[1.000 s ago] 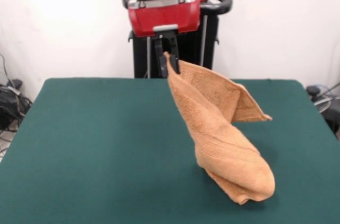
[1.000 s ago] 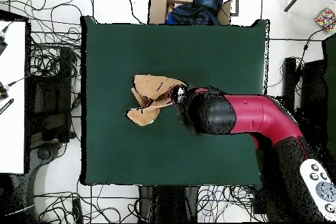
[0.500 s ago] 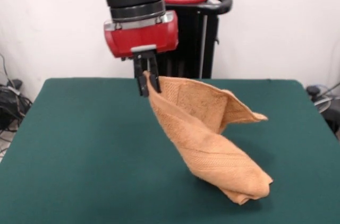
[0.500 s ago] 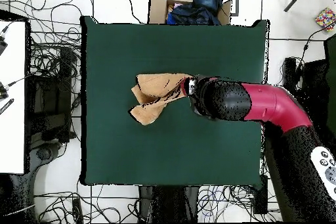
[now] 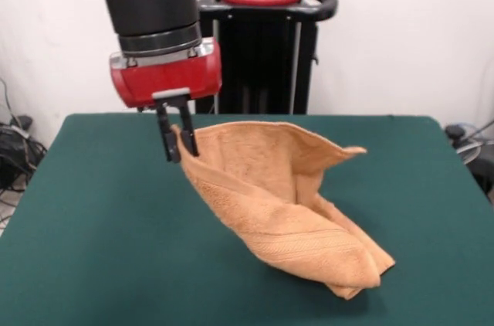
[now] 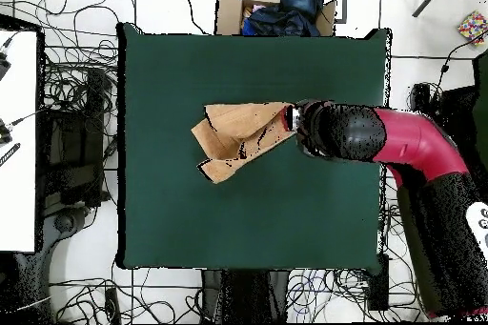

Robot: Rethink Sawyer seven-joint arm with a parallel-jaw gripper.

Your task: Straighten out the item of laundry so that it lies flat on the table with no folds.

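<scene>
Gripper [image 5: 177, 140] pinching a towel [image 5: 278, 202] corner moved sideways over the table [image 5: 93, 210] since a second ago. Cloth spread wider; far end still bunched and folded.

No legible text, label, brand, number or sign on anything in either view.

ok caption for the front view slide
Gripper lifting one corner of the towel above the green table.

one towel [image 5: 285, 202], one table [image 5: 100, 218], one pincer [image 5: 177, 144], one cardboard box [image 6: 229, 9]
</scene>
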